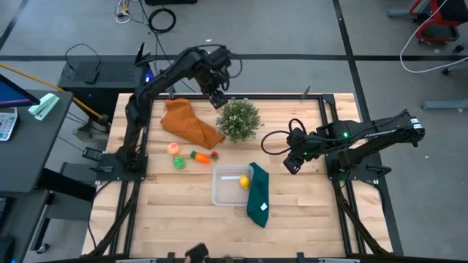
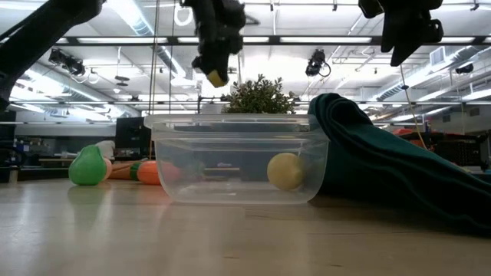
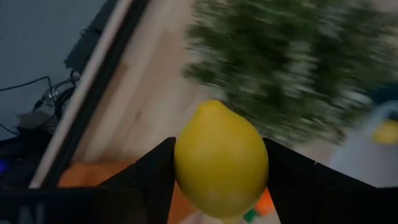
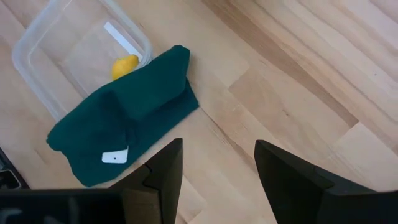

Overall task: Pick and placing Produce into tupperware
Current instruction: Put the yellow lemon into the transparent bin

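My left gripper (image 1: 219, 98) hangs high over the table's far side, between the orange cloth and the potted plant (image 1: 238, 118), shut on a yellow lemon (image 3: 221, 158). The clear tupperware (image 1: 229, 185) sits near the table's middle with a second lemon (image 1: 244, 182) lying on its floor. A pink peach (image 1: 174, 148), a green fruit (image 1: 179, 163), an orange carrot (image 1: 199, 156) and a small red piece (image 1: 213, 155) lie on the table left of it. My right gripper (image 1: 292, 166) hovers open to the right of the tupperware, above bare wood. My left gripper pinches the lemon (image 2: 217, 77) between its two fingers (image 3: 152, 171), one on each side of its middle. The fingers point down from above. The lemon is lifted clear, high above the table.
A dark green cloth (image 1: 258, 194) is draped over the tupperware's right rim and trails toward the near edge. The orange cloth (image 1: 190, 123) lies at the far left. Bare wood lies on the right side (image 1: 307, 204) and near left.
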Available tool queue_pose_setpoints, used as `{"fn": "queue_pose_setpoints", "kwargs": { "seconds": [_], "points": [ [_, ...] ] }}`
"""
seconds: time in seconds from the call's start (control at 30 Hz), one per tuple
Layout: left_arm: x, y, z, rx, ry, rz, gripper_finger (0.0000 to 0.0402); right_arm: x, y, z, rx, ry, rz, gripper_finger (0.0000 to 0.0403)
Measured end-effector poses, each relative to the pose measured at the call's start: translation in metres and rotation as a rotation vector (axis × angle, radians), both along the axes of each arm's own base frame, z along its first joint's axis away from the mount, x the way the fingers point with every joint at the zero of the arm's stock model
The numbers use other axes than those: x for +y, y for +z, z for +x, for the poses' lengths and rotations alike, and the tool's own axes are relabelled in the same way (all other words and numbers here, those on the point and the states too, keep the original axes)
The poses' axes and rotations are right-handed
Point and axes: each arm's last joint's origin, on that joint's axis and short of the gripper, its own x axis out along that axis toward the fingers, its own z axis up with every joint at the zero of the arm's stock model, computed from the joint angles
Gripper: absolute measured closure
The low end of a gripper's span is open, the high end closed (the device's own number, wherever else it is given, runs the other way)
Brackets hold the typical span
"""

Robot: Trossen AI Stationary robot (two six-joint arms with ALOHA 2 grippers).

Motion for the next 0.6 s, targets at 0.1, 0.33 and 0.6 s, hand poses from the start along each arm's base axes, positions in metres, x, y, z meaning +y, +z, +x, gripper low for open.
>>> {"fn": "queue_pose_setpoints", "kwargs": {
  "seconds": [0.1,0.33,0.6],
  "points": [
    [-0.025,0.003,0.006,0.016,-0.026,-0.018,0.0172,0.000,0.000,-0.001,0.008,0.007,-0.007,0.0238],
    [-0.084,0.010,0.025,-0.007,-0.092,-0.037,0.0188,-0.001,0.001,-0.004,0.018,0.017,-0.029,0.0238],
    [-0.134,0.010,0.038,-0.013,-0.095,-0.076,0.0165,-0.002,0.005,-0.010,0.001,0.080,-0.057,0.0238]
  ]
}}
